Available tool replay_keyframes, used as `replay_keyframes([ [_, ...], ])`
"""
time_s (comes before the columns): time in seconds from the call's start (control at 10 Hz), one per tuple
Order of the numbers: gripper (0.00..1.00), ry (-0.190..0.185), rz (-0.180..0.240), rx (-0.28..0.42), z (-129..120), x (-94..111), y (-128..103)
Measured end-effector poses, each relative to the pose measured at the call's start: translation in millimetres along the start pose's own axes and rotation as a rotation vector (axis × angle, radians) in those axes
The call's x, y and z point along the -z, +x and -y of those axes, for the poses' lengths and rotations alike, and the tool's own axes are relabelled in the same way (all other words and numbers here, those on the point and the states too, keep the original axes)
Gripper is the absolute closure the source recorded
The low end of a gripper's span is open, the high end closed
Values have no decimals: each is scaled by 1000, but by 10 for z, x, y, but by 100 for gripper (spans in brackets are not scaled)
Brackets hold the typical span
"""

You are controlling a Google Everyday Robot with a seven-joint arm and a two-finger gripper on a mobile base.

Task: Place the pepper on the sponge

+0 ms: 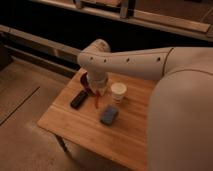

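Wood of the bench lay closest, a pale plank top on thin legs. The sponge rested flat toward its middle, and its upper face carried nothing. Just beyond the sponge and to its left, the pepper showed as a thin red-orange streak pointing down at the bench, apart from the sponge and not on it. The end effector hung directly over the pepper's upper end, beyond and left of the sponge. Whether it was clamped on the pepper could not be told, nor whether the pepper's tip touched the wood. That pose would suit either gripping the pepper or carrying it across to the sponge, which is probably why the wrist pointed straight down. Further left of the sponge lay a black flat block. Beyond the sponge to its right stood a white cup, close beside the end effector. The white arm swept in from the right, above and beyond the sponge. Well past the sponge, a grey floor met a dark wall lined with long horizontal ledges.
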State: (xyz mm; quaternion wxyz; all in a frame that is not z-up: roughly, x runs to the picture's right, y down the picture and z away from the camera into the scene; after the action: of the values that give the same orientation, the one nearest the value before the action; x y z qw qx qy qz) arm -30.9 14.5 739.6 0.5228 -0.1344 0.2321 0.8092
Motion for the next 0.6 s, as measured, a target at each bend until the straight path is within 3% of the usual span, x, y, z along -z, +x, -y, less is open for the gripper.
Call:
replay_keyframes([
  [0.2, 100, 74, 32, 98, 109, -8, 15],
  [0.4, 100, 201, 41, 265, 287, -9, 93],
  [0.5, 100, 291, 37, 381, 420, -7, 140],
  [0.6, 100, 337, 37, 443, 480, -7, 158],
])
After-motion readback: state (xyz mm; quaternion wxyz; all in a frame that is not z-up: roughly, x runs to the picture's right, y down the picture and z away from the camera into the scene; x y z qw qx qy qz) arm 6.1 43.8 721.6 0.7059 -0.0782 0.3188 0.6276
